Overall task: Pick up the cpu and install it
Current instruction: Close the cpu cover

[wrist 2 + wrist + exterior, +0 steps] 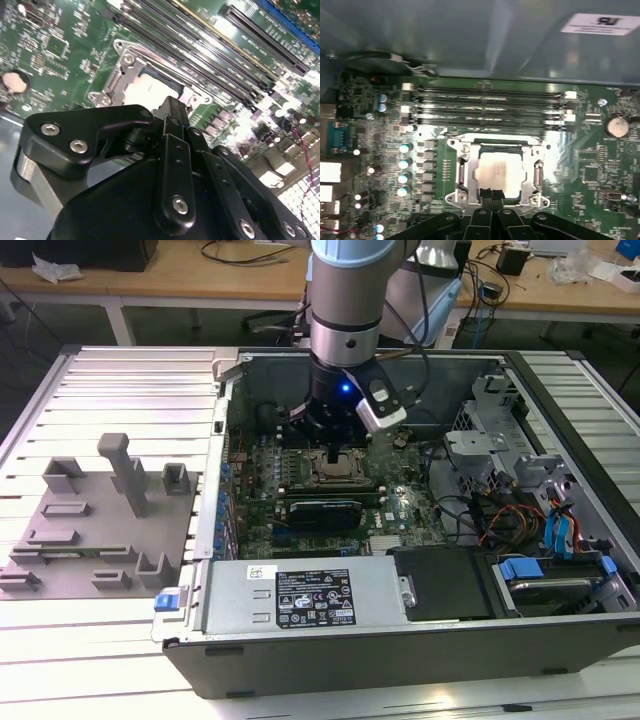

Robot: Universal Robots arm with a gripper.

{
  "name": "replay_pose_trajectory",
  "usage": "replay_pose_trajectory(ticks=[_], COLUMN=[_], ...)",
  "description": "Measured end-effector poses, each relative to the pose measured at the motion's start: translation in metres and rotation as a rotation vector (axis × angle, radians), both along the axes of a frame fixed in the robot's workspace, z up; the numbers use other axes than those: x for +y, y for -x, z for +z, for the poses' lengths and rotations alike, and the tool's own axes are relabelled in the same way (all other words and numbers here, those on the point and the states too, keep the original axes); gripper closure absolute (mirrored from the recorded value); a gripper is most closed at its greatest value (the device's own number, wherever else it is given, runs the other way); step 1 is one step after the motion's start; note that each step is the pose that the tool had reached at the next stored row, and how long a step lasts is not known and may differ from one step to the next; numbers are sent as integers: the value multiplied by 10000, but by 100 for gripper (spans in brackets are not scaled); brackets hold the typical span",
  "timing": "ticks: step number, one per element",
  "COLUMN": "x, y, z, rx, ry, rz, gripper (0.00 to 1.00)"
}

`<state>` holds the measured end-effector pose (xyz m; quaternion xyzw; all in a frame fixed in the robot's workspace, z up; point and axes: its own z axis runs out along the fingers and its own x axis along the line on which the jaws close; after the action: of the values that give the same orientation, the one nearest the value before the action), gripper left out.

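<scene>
The cpu (500, 172) lay flat in its socket (461, 170) on the green board (592, 167). The gripper (493, 193) hung just over one edge of it, fingers pinched close together, holding nothing I could see.

**Finishes in and around the case, quick rundown**

The small square cpu (499, 172) has a silvery-grey metal top, smooth with a dull sheen. The bare-metal socket frame (460, 170) is properly shiny. The green circuit board (572, 160) looks glossy, glare all over it. The black gripper (492, 194) is matt, with bright steel screws. At the exterior view's left, the big grey plastic tray (90, 530) is matt, on a ribbed pale metal table (110, 380).
</scene>
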<state>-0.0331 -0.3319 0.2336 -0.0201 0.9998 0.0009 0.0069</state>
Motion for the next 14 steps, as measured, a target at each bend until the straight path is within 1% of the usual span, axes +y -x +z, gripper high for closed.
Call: replay_pose_trajectory(ticks=[2, 4, 5, 7, 14], x=[7, 34, 39, 39, 39], y=[-29, -31, -31, -31, -31], z=[0, 0, 15, 76, 84], rx=[0, 0, 0, 0, -1], ry=[-1, -1, 0, -2, -2], rz=[-27, -29, -28, -29, -29], gripper=[89, 89, 89, 89, 89])
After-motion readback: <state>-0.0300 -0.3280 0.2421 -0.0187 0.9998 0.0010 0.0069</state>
